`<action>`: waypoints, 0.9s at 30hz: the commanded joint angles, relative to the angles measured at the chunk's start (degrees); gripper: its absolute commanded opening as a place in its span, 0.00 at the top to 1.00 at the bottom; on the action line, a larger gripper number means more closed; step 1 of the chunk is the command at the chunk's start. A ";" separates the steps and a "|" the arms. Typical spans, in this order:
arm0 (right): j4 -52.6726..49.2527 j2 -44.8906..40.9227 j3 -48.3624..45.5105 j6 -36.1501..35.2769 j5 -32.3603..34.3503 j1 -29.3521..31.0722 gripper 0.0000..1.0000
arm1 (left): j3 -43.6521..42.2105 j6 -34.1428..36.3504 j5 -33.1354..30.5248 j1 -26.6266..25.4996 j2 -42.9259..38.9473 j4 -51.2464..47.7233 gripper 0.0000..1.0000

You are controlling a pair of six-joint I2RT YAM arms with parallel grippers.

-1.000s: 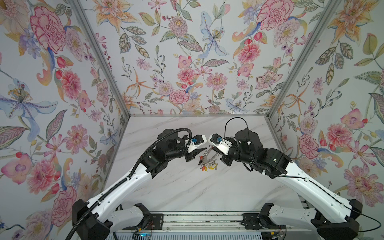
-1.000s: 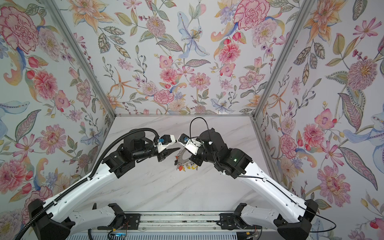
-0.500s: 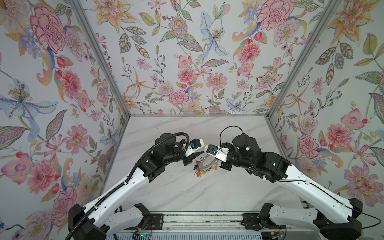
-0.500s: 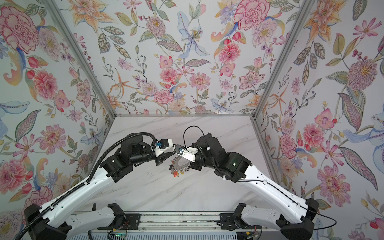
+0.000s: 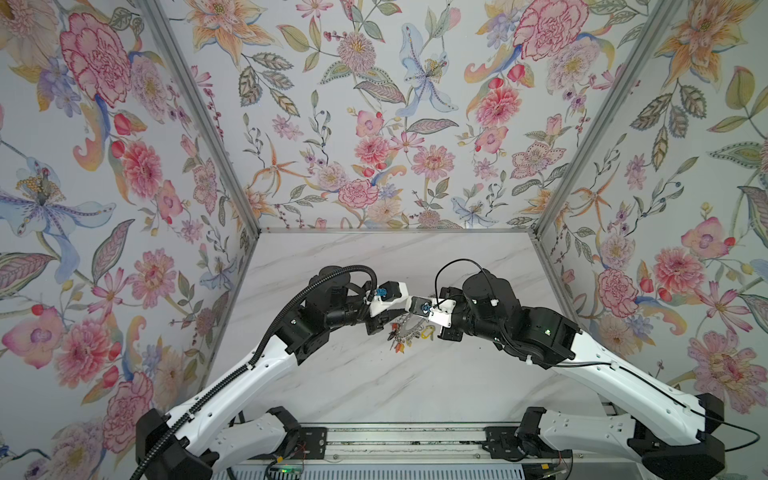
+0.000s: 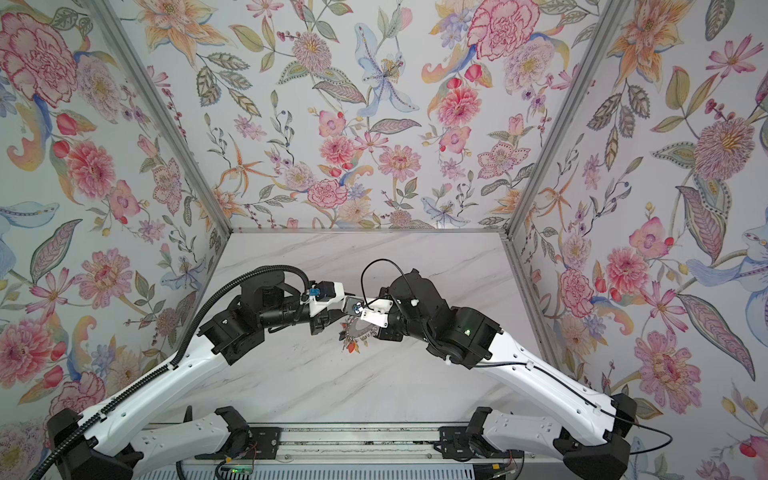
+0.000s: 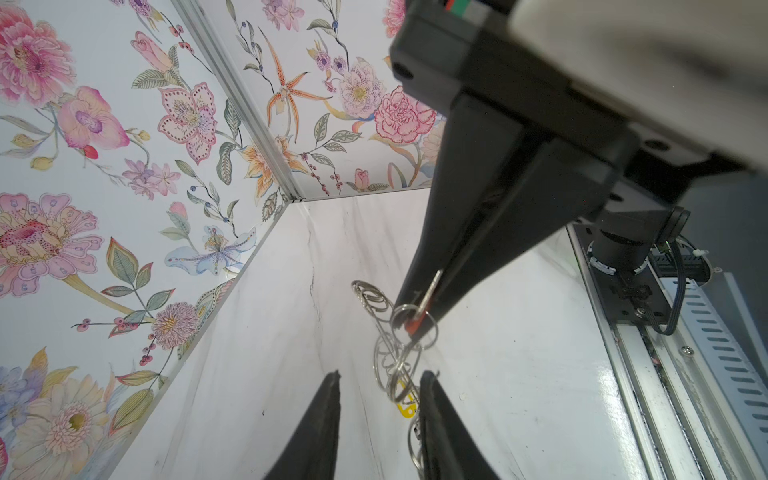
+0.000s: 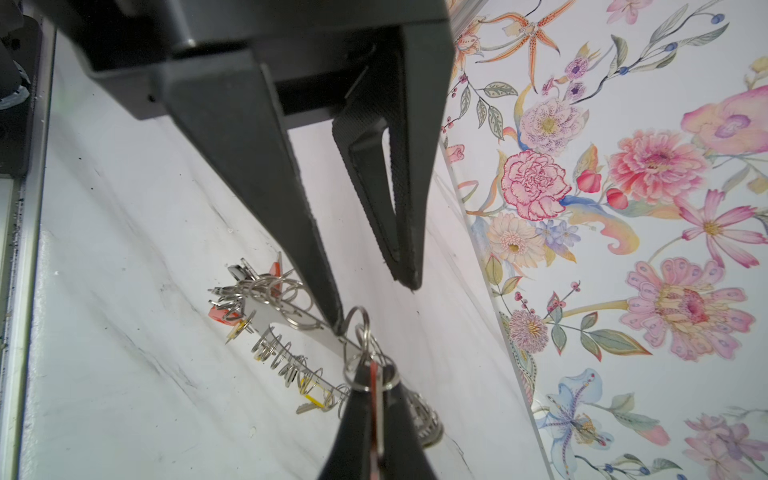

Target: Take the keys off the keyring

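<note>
Item: keyring (image 8: 266, 320), fringed with wire loops and tagged keys (image 8: 222, 312), at the middle of the table (image 5: 374, 395), between both grippers; right gripper (image 8: 374, 390) pinched tight on one red-tagged key (image 7: 430, 291); left gripper (image 8: 374, 307) jaws partly apart, one finger touching the disc.

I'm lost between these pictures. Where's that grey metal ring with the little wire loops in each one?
Top views: keyring in the middle, where the two arms meet.
Left wrist view: edge-on, its wire loops run from the left tool toward the right tool.
Right wrist view: flat grey disc just beyond the right tool, touched by a left tool finger.
Shared landmark: yellow key tag hanging at its rim.
</note>
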 commanded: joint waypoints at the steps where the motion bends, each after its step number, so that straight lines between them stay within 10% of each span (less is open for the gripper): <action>1: 7.25 -1.78 -1.01 -2.36 1.67 1.13 1.00 | 0.98 0.99 0.96 0.21 0.72 -2.16 0.69; 27: 26.70 -7.15 -12.67 -6.32 5.38 2.44 1.00 | -3.99 -1.52 1.31 -0.14 -5.92 2.56 0.72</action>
